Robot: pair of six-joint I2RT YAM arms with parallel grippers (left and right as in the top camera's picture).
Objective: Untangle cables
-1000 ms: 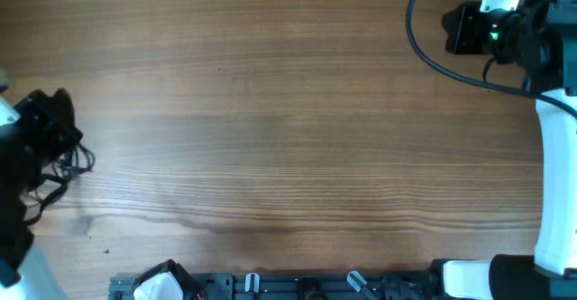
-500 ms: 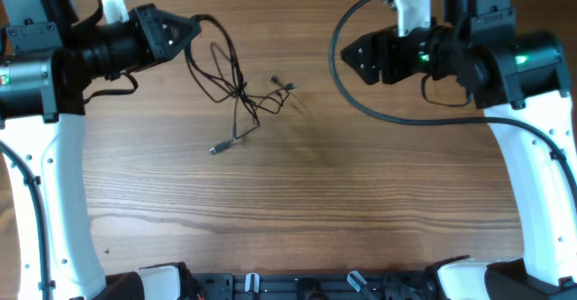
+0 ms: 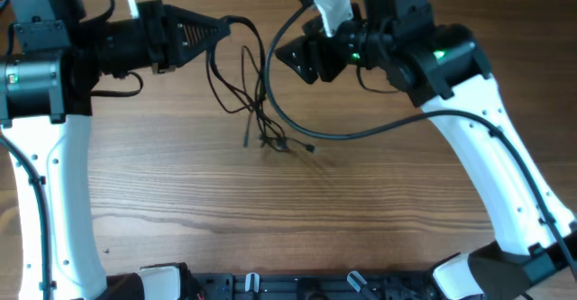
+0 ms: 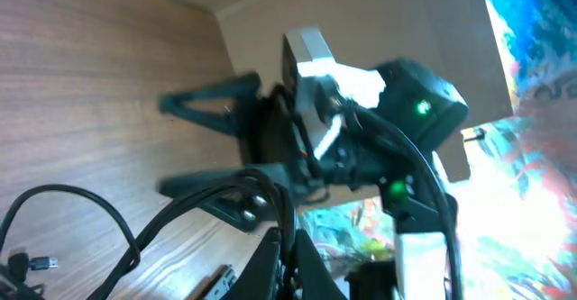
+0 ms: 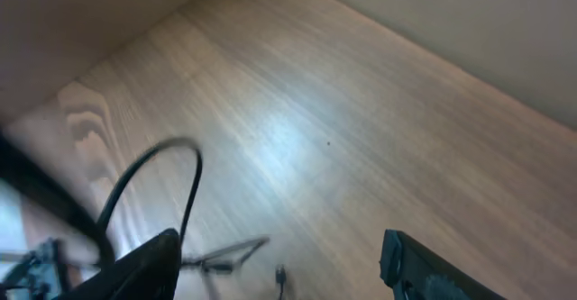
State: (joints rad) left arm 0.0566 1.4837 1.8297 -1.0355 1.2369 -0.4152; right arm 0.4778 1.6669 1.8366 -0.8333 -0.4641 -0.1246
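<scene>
The cables [image 3: 264, 136] trail as a thin bundle from our left tool [image 3: 224, 30], which is pinched on their upper loop. Their long axis runs from the far edge toward the arm bases, plug ends splayed over the tabletop [image 3: 379, 210]. Our right tool [image 5: 278, 246], fingers spread, sits just beside them. Half a second ago it was further right, and the bundle was further left.

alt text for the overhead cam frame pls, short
The left gripper pinches a tangle of thin black cables, with the rest trailing over the wooden table. The right gripper is open and faces the tangle from the opposite side, near the top of the frame.
</scene>
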